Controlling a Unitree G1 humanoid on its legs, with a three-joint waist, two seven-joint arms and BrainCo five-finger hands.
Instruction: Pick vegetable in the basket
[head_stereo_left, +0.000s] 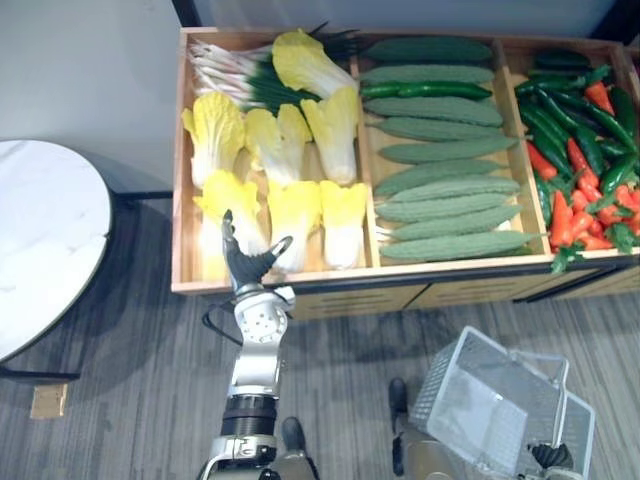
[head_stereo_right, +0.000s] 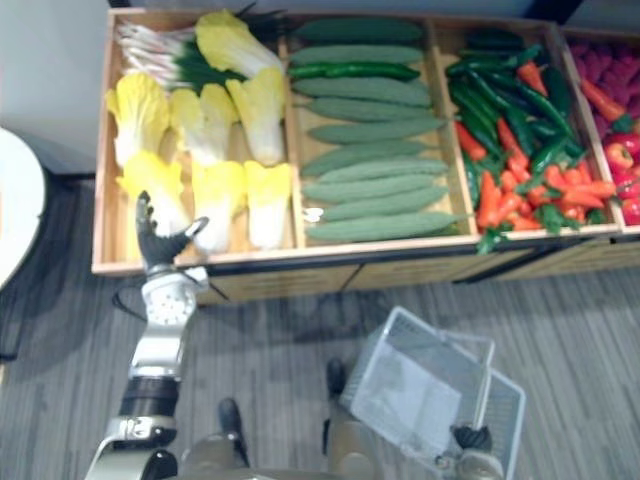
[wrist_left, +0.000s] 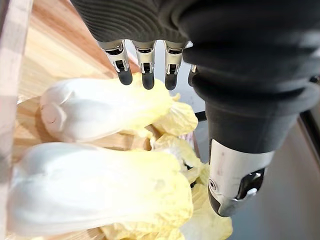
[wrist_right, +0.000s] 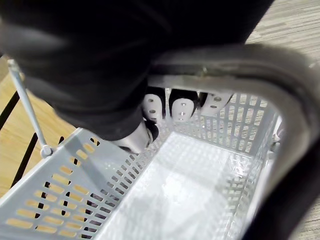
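The left hand (head_stereo_left: 246, 266) is the nearer one. It hovers over the front left corner of the produce counter (head_stereo_left: 420, 268), fingers straight and spread wide with the thumb out to the side, holding nothing. Directly beyond its fingertips (wrist_left: 147, 80) lies the front-left napa cabbage (head_stereo_left: 226, 205). The white stem points toward the robot and the yellow leaves point away, so the long axis runs almost in line with the outstretched forearm. A grasp would likely need the hand to come down across that axis. I cannot tell whether the tips touch it yet.

Further right are bitter gourds (head_stereo_left: 445, 185), then red and green chillies (head_stereo_left: 580, 170). Low on the right, well apart from the cabbage, the empty basket (head_stereo_left: 480, 405) hangs tilted. The right hand (wrist_right: 181, 107) has its fingers curled round the basket's handle (wrist_right: 225, 70).
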